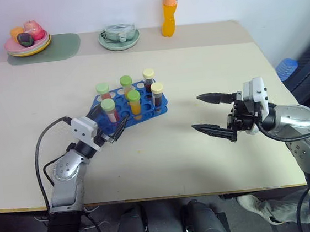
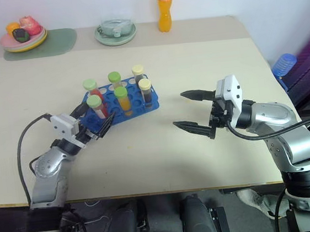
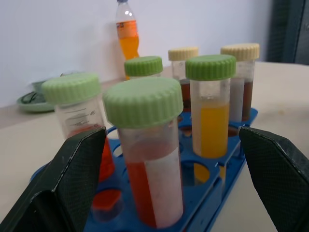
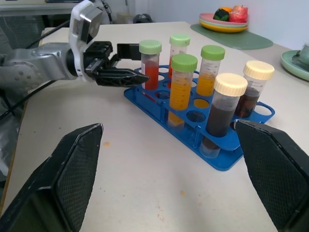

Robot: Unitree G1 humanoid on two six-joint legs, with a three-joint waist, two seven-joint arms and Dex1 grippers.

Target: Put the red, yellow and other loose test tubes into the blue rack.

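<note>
Left wrist view: red tube (image 3: 147, 159) stands upright in the rack (image 3: 212, 195), between the left gripper's fingers (image 3: 72, 179), touching neither.
Head views: rack (image 1: 129, 105) sits centre-left on the table (image 1: 194, 62), six capped tubes upright in it.
Room: bare tabletop spreads right of the rack; plate (image 1: 27, 45), dish (image 1: 119, 38) and bottle (image 1: 169, 9) line the far edge.
Left gripper (image 1: 112, 130): spread wide at the rack's near corner, holding nothing.
Right gripper (image 1: 207, 113): wide apart, empty, well right of the rack.

Capped tubes (image 3: 145, 154) upright in blue rack (image 3: 212, 193)
</note>
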